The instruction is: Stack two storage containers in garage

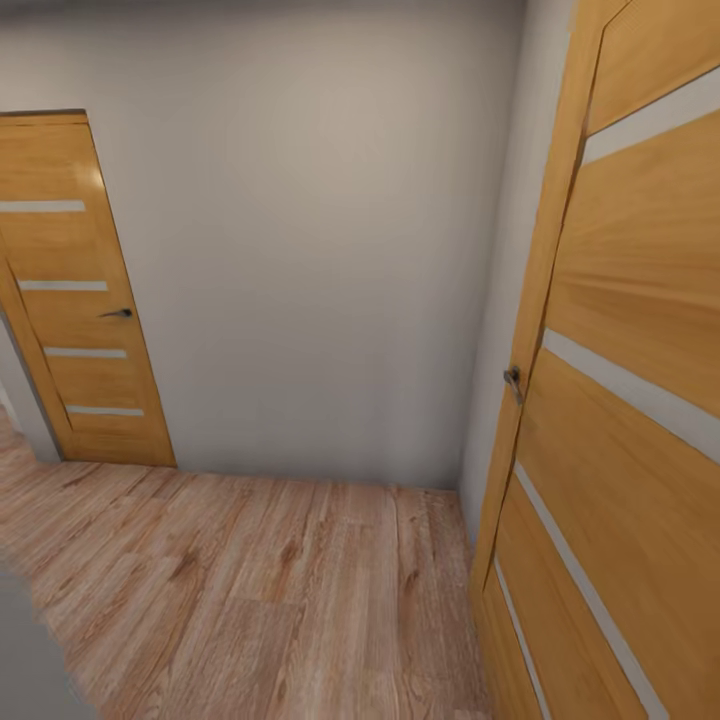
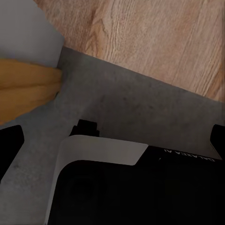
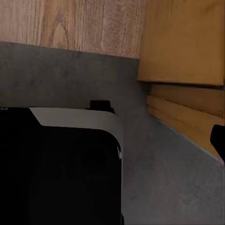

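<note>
I face a hallway corner with a light wood-plank floor (image 1: 250, 580) and a white wall (image 1: 320, 250). In the left wrist view, my left gripper (image 2: 112, 140) is open, with its black fingertips (image 2: 9, 143) at both picture edges and nothing between them. It hangs over my black and grey base (image 2: 117, 187). That base stands on dark grey concrete floor (image 2: 122, 103), which meets wood planks (image 2: 154, 37) just beyond. My right gripper (image 3: 112, 140) also hangs over the base (image 3: 61, 168). One fingertip (image 3: 218, 140) shows far out at the edge, and nothing is held.
An open slatted wooden door (image 1: 620, 400) with a metal handle (image 1: 513, 382) stands close on my right; its lower edge (image 3: 187, 47) is near my base. A closed matching door (image 1: 75, 300) is at the far left. A grey wall corner (image 2: 28, 37) is beside the left arm.
</note>
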Motion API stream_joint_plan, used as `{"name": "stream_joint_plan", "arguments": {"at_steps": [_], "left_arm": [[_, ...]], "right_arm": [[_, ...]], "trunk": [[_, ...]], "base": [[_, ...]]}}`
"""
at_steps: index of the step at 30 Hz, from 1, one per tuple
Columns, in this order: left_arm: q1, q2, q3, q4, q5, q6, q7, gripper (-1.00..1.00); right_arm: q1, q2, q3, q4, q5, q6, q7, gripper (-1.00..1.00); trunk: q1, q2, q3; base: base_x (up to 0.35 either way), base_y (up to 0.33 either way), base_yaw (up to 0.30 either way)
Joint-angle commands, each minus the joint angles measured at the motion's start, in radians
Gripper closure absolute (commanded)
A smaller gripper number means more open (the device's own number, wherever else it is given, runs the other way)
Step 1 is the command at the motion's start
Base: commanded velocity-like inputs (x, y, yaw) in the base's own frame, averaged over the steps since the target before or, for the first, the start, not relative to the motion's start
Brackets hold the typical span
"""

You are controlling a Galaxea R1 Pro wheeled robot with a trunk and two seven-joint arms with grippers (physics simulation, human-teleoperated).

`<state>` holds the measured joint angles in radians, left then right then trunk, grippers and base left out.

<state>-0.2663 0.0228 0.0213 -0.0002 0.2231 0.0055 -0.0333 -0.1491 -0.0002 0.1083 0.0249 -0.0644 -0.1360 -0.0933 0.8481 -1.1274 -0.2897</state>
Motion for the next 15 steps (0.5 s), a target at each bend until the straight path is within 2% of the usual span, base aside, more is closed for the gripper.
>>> {"name": "stream_joint_plan", "arguments": {"at_steps": [1,15], "left_arm": [[-0.001,0.001,0.002,0.0,0.007,0.001,-0.003,-1.0],[-0.001,0.003,0.002,0.0,0.007,0.0,-0.003,-1.0]], "right_arm": [[-0.001,0.0,0.008,0.003,-0.007,-0.005,-0.002,-1.0],[-0.001,0.0,0.008,0.003,-0.008,-0.005,-0.002,-1.0]], "trunk": [[0.001,-0.001,-0.001],[0.001,-0.001,-0.001]], "base": [[0.32,0.0,0.0],[0.322,0.0,0.0]]}}
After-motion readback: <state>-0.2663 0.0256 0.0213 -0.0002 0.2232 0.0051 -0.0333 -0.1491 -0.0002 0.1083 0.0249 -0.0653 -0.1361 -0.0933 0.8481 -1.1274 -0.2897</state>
